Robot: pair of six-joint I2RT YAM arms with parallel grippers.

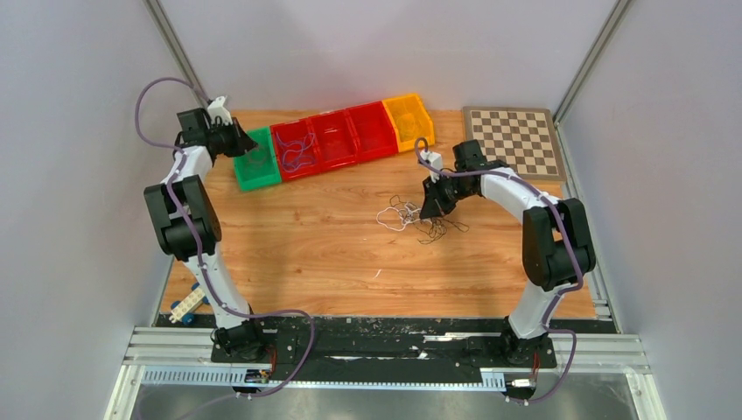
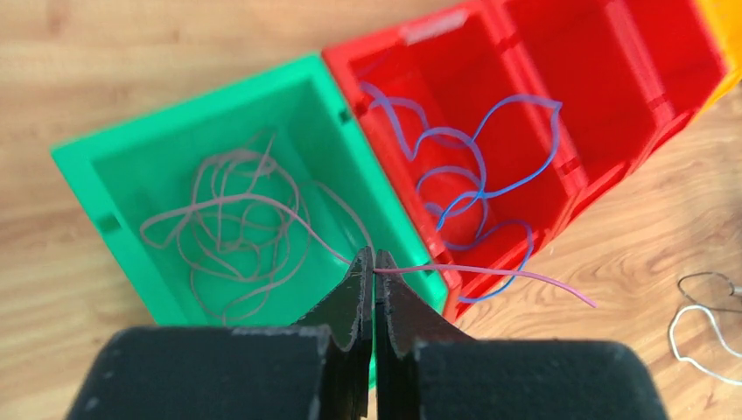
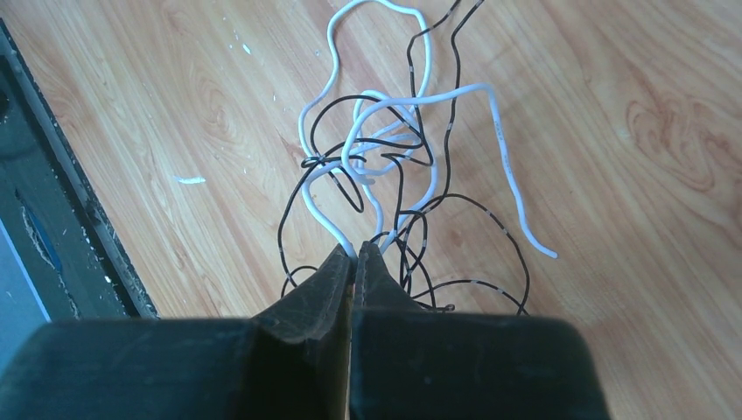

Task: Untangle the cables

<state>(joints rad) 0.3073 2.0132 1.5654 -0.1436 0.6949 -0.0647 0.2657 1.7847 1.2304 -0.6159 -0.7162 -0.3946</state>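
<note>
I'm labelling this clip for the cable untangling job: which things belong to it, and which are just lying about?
Job: pink cable in green bin, pinched by left end effector; blue cable in red bin; tangled white cable and black cable, white pinched by right end effector; orange bin, probably another sorting bin.
Lying about: chessboard; blue-and-white part.
</note>
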